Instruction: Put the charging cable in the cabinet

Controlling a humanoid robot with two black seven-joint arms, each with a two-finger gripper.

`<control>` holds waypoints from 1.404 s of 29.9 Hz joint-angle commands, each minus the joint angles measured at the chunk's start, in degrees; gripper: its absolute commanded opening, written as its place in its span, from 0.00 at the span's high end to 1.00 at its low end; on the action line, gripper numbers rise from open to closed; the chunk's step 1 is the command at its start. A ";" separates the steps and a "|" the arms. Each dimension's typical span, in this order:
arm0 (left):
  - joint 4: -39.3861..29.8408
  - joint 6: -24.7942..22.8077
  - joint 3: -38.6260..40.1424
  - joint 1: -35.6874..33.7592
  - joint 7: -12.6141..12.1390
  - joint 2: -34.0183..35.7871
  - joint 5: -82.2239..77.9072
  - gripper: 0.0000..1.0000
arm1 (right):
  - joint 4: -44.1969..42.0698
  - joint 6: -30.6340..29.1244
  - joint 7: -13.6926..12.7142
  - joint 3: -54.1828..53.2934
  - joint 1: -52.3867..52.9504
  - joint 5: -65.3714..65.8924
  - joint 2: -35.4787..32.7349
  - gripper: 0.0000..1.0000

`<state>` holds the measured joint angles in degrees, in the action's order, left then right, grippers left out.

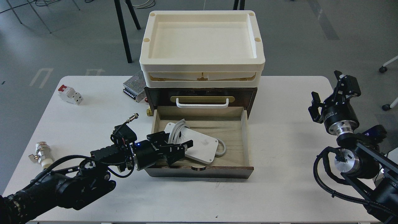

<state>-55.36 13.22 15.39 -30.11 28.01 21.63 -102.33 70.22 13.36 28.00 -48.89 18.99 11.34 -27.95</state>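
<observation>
The charging cable [202,144], a flat white brick with white cord coiled round its left end, lies slanted inside the open pale wood drawer [245,137] of the dark brown cabinet [250,93]. My left gripper [176,140] reaches over the drawer's left front corner, and its fingers close around the corded end of the brick. My right gripper [328,88] is open and empty, raised over the table's right edge, far from the cabinet. The cabinet's upper drawer is closed and has a white handle [202,105] on a brass plate.
Two stacked cream plastic trays [202,62] sit on top of the cabinet. A perforated metal power supply [134,85] lies behind the cabinet's left side. A white-and-red circuit breaker [70,94] lies at the far left. A metal fitting [42,152] lies near the left edge.
</observation>
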 commanded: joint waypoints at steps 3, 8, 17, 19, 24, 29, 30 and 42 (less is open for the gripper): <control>-0.10 -0.04 -0.10 -0.56 -0.01 0.43 -0.59 0.24 | 0.09 0.00 0.00 0.02 0.00 0.00 0.00 0.01; -0.80 0.05 -0.18 -1.09 -0.01 1.66 -4.19 0.24 | 0.09 0.00 0.00 0.02 0.00 0.00 0.00 0.01; -0.37 0.05 -0.27 -2.41 -0.01 2.10 -6.74 0.24 | 0.09 0.00 0.00 -0.07 0.00 0.00 0.00 0.01; -0.01 0.05 -0.27 -2.84 -0.01 2.10 -7.01 0.22 | 0.09 0.00 0.00 -0.07 0.00 0.00 0.00 0.01; 0.34 -0.12 -1.67 -3.29 -0.01 2.28 -7.18 0.21 | 0.09 0.00 0.00 -0.07 0.00 -0.09 0.00 0.01; 0.95 -0.04 -3.43 -4.69 -0.01 2.63 -8.76 0.21 | 0.09 0.00 0.00 -0.07 0.00 0.00 0.00 0.01; 1.04 -0.04 -3.52 -4.78 -0.01 2.63 -9.20 0.21 | 0.09 0.00 0.00 -0.07 0.00 0.00 0.00 0.01; 2.10 -0.04 -3.52 -6.10 -0.01 3.50 -12.02 0.20 | 0.09 0.00 0.00 -0.07 0.00 0.00 0.00 0.01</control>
<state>-53.24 13.17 11.79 -35.78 28.00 24.69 -114.34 70.31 13.36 28.00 -48.96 18.98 11.33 -27.95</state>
